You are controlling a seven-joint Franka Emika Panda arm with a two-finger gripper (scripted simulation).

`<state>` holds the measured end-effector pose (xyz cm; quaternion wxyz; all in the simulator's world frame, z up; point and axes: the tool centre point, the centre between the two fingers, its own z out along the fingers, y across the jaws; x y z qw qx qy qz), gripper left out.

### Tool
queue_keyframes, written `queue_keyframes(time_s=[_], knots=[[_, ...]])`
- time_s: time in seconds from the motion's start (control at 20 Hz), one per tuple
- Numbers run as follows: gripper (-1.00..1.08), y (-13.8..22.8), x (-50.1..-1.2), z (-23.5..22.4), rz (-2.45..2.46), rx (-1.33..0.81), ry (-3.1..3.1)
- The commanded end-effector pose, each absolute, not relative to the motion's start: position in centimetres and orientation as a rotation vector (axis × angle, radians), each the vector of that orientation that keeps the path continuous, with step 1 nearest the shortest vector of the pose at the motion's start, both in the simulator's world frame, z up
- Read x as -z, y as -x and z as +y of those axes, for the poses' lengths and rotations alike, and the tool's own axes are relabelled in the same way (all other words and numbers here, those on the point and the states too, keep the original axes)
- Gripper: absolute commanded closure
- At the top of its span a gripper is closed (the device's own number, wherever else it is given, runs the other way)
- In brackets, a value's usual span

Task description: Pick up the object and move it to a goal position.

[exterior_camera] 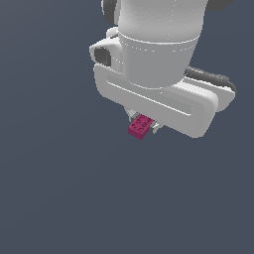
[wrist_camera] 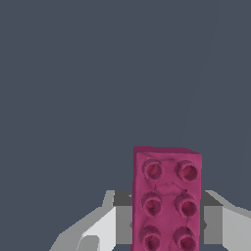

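Gripper (exterior_camera: 144, 124) jaws pinching magenta brick (exterior_camera: 140, 126) (studs up); plain slate-grey surface (exterior_camera: 59, 188).

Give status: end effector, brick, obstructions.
End effector shut on magenta brick. Brick studs-up between the fingers, one end sticking out. Nothing else visible around it.

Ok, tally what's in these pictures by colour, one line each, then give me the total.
Magenta: 1, the studded toy brick, sitting between the pincer's fingers.
White: 1, the pincer on the robot arm.
Total: 2
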<state>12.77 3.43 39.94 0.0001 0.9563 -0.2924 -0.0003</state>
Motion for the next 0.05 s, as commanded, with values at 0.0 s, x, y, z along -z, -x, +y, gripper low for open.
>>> queue_keyframes(time_s=[0.0], knots=[[1.08, -12.8, -40.02, 3.44, -0.919, 0.0, -3.004]])
